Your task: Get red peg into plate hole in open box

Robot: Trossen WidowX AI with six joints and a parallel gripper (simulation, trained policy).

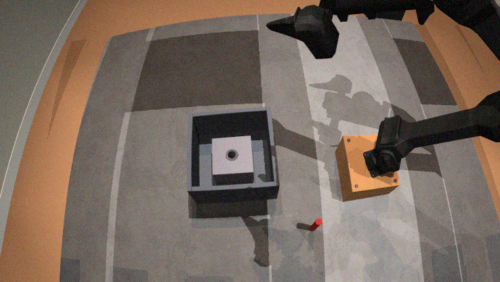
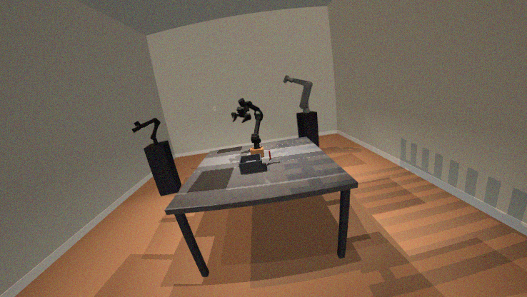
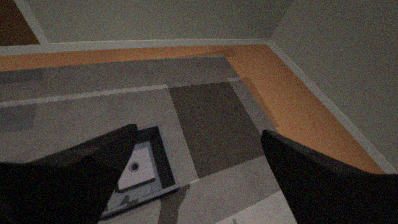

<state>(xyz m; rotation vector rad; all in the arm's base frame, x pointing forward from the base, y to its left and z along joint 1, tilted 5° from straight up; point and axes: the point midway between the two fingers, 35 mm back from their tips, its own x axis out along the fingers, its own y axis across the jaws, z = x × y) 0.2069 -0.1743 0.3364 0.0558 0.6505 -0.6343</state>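
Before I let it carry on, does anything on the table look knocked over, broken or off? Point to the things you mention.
Nothing stands out: the red peg (image 1: 316,224) (image 2: 269,155) stands upright beside the open box (image 1: 232,194) (image 2: 253,168) (image 3: 166,159), and the plate (image 1: 223,165) (image 3: 141,172) inside shows no visible damage.
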